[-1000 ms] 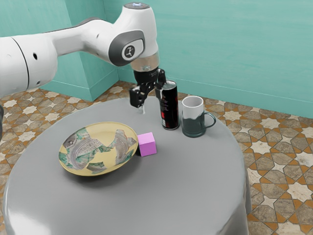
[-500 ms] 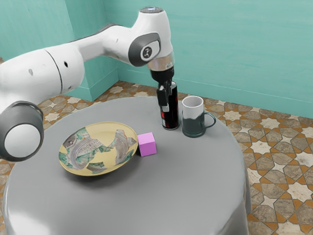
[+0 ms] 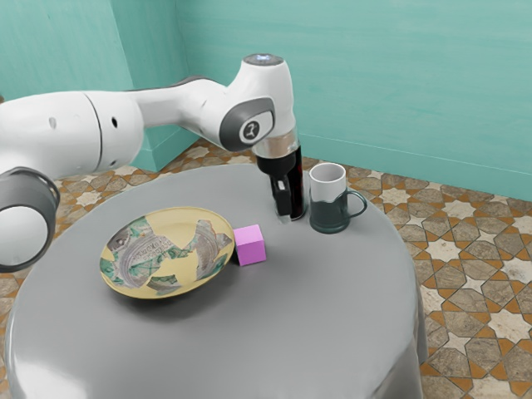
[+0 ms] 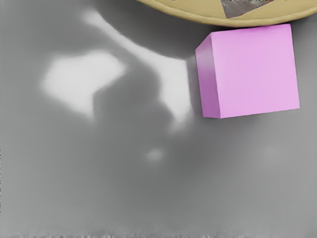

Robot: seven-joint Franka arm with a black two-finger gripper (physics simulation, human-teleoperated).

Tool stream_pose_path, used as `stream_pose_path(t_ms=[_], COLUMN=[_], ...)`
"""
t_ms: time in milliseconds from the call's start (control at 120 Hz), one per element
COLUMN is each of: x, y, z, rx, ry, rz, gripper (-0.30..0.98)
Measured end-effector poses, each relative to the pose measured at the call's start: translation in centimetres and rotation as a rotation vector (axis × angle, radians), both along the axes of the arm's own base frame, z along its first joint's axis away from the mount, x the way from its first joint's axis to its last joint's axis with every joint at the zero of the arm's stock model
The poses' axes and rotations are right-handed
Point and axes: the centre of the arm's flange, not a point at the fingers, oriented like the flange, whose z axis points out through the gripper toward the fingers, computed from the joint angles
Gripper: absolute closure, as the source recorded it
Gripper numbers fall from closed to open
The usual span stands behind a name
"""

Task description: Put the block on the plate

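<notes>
Block | near gripper, toward exterior view's left | gripper state: can't tell

both views look down, exterior from beside the arm, wrist closer at the tool, sharing block and plate rim.

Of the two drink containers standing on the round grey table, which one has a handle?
The white and dark-teal cylindrical mug; the black cylindrical can beside it shows none.

The arm is wearing rounded white shells with dark seams and small dark holes; grey bands are framing pale discs; a beige collar is topping the black tool.
</notes>
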Motion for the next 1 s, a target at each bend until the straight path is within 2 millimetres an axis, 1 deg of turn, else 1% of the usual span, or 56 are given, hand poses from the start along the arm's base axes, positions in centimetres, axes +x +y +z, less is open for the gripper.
stream_pose_path(t_ms=[83, 183, 267, 317, 525, 592, 658, 767, 883, 917, 933, 1000], x=[-0.9, -1.9, -1.6, -1.0, 1.6, 2.1, 2.1, 2.1, 2.1, 2.1, 2.2, 3.4], y=[0.1, 0.5, 0.8, 1.3, 6.0, 7.6, 8.4, 8.7, 8.3, 7.8, 7.7, 7.2], z=[0.3, -0.4, -0.8, -1.3, -2.3, -2.3, -2.2, -2.7, -3.5, -4.0, -4.2, -4.0], rx=[0.008, 0.021, 0.020, 0.012, -0.026, -0.028, -0.023, -0.019, -0.017, -0.023, -0.030, -0.056], ry=[-0.007, -0.010, -0.026, -0.032, -0.052, -0.053, -0.052, -0.042, -0.029, -0.020, -0.015, -0.013], rz=[0.034, 0.069, 0.098, 0.118, 0.236, 0.263, 0.269, 0.256, 0.226, 0.212, 0.206, 0.180], gripper=[0.00, 0.00, 0.00, 0.00, 0.00, 0.00, 0.00, 0.00, 0.00, 0.00, 0.00, 0.00])
